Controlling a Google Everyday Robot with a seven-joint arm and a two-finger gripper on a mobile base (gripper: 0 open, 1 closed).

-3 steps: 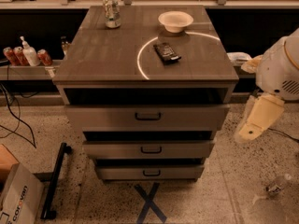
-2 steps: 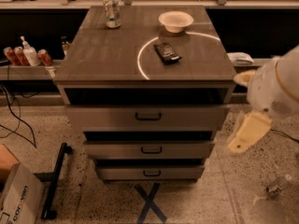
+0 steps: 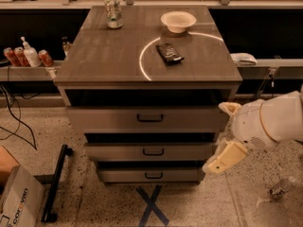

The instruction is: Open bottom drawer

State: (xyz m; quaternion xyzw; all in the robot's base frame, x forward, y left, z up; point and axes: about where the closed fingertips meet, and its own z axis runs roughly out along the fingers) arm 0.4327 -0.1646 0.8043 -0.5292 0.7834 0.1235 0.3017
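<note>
End effector (image 3: 223, 160) just right of bottom drawer (image 3: 122, 176) edge, apart from handle (image 3: 154, 175); gripper open.

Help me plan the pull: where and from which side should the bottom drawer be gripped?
Grip the black handle centred on the bottom drawer, from straight in front; its flat face offers nothing else. The gripper hangs right of it.

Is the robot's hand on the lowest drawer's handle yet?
No, the gripper is off to the right of the cabinet, away from the black handle of the bottom drawer.
</note>
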